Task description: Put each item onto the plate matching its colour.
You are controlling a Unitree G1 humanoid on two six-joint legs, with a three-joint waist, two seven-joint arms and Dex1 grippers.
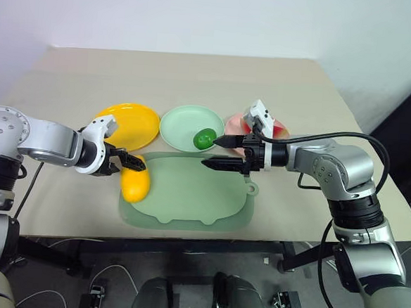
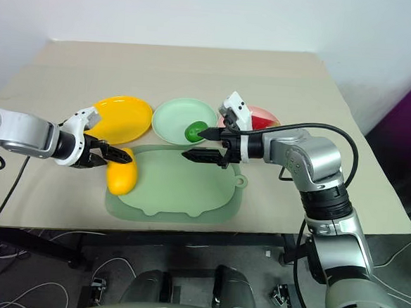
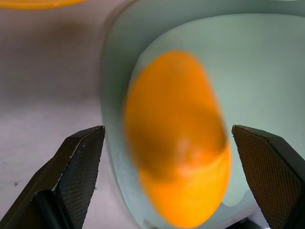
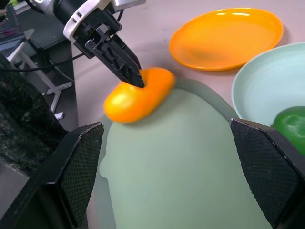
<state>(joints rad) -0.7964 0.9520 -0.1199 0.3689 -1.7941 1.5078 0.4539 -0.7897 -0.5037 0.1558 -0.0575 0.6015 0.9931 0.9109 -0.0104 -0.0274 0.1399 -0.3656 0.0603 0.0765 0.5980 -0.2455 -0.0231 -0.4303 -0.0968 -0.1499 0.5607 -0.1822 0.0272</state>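
Left gripper (image 1: pixel 136 163) jaws spread; right gripper (image 1: pixel 220 152) jaws wide, level.

I am standing in what is looking like a robotics lab or test room. A plain beige counter (image 1: pixel 197 76) is sitting against a bare white wall (image 1: pixel 201 16), carrying nothing but toy food, plastic plates and a green mat. Loose cables (image 2: pixel 48 284) are trailing across the grey floor (image 1: pixel 56 270) beneath it, and black metal legs (image 1: pixel 57 253) are holding the counter up.
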